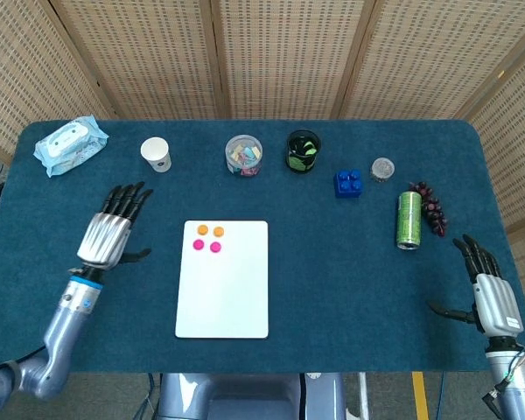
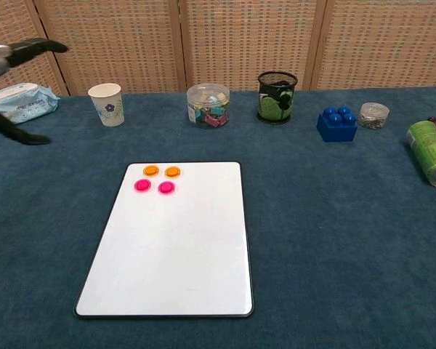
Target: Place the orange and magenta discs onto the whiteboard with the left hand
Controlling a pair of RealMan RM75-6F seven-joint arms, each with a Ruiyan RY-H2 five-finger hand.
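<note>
Two orange discs (image 1: 210, 231) and two magenta discs (image 1: 206, 246) are sitting on the whiteboard (image 1: 225, 293), bunched up near its far left corner, oranges in the back row and magentas right in front of them. In the chest view you can see them clearly: oranges (image 2: 162, 171) side by side, magentas (image 2: 154, 187) just below, none of them touching each other as far as I can tell. The board (image 2: 174, 262) lies flat on the blue table (image 1: 332, 280).

Left hand (image 1: 111, 233) is off to the left of the board, well apart from it, palm down with fingers spread and nothing in it. Chest view only catches a bit of it at the left edge (image 2: 11, 80). Right hand (image 1: 490, 293) is way over at the near right corner, fingers apart too, holding nothing.

Along the back of the table, left to right: wipes pack (image 1: 70, 144), paper cup (image 1: 157, 154), clear tub (image 1: 244, 154) of colourful bits, black mesh cup (image 1: 303, 150), blue brick (image 1: 348, 183), small round tin (image 1: 382, 168). Further right there's a green can (image 1: 409, 219) lying on its side with a bunch of grapes (image 1: 430, 206) just beside it.
</note>
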